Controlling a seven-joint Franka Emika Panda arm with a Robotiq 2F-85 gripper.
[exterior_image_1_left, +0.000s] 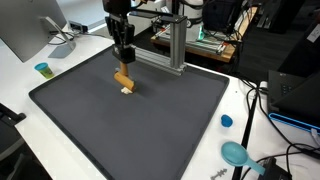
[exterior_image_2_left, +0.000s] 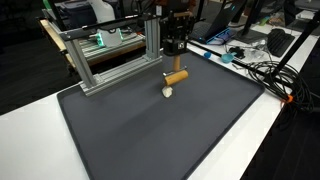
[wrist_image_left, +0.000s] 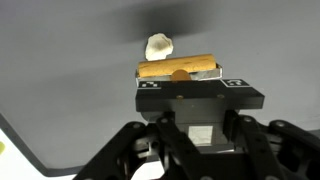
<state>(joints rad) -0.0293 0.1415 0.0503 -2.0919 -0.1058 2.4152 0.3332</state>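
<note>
Keeping the black gripper (exterior_image_1_left: 122, 64) clenched firmly and level on the short orange cylinder (exterior_image_1_left: 122, 77), held just above the dark grey mat (exterior_image_1_left: 150, 130) near the table's frame-bearing edge beside a small white lump (exterior_image_1_left: 127, 91), is judged advisable.

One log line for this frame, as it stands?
end effector: jaws closed on orange cylinder | orange cylinder: at its tips | white piece: beside cylinder on dark mat

Your claw (exterior_image_1_left: 123, 60) is holding up the stick (exterior_image_1_left: 122, 76), the lump (exterior_image_1_left: 127, 91) is lying just beside it on the mat (exterior_image_1_left: 150, 130), and the frame (exterior_image_1_left: 177, 45) is standing behind them on the tabletop (exterior_image_1_left: 25, 85).
</note>
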